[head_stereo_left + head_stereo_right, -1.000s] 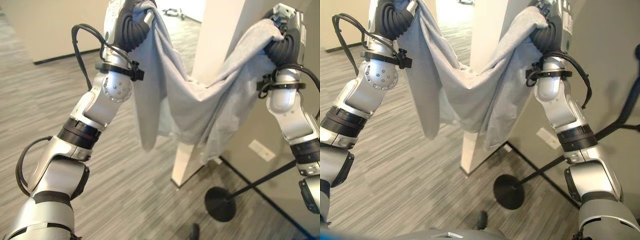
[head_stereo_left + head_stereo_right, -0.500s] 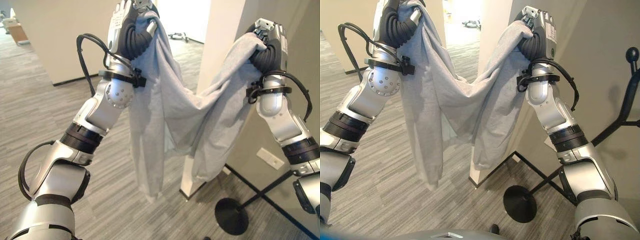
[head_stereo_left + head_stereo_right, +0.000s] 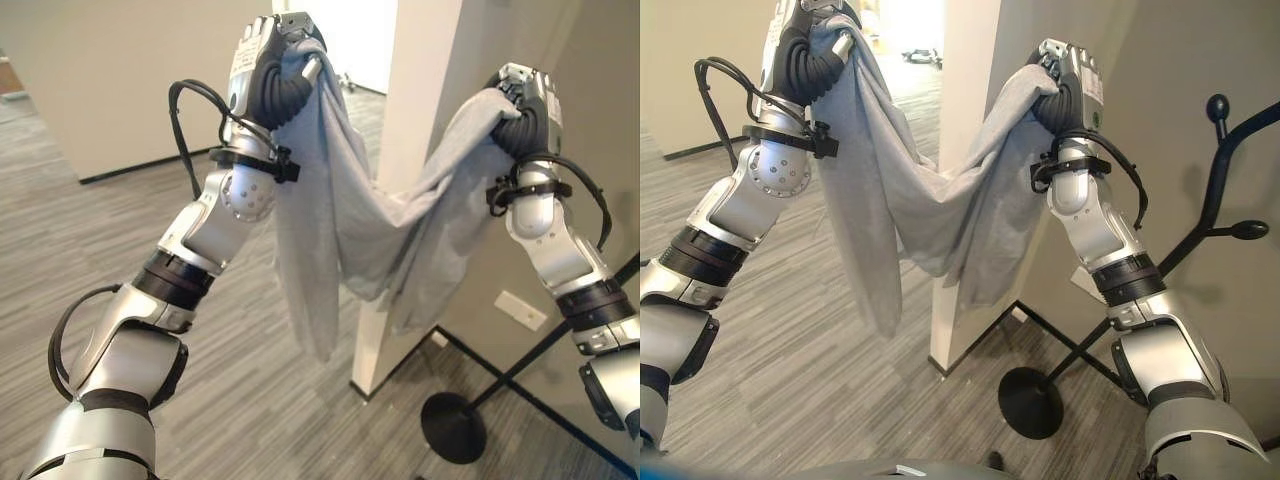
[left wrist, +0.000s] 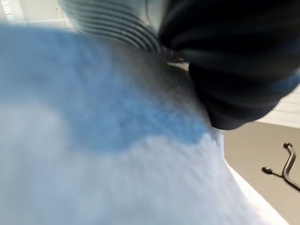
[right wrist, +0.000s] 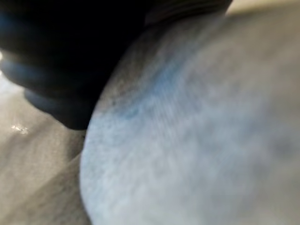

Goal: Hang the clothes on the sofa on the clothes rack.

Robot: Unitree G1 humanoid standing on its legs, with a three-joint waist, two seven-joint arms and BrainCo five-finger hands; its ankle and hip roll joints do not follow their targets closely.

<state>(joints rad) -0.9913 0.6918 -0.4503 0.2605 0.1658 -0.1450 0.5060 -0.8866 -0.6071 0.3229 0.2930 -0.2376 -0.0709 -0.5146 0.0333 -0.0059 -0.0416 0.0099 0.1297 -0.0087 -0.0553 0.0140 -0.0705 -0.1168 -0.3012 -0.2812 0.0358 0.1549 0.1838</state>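
left hand (image 3: 282, 62): remained clenched on grey garment (image 3: 345, 225) | right hand (image 3: 520, 100): remained clenched on its other end | garment: sagged between | clothes rack (image 3: 1220, 190): came into view at right

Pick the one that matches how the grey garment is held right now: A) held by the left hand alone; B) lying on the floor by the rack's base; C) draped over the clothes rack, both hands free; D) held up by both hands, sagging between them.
D: the left hand and the right hand each grip an end of the grey garment, which sags between them, while the black clothes rack stands bare nearby.
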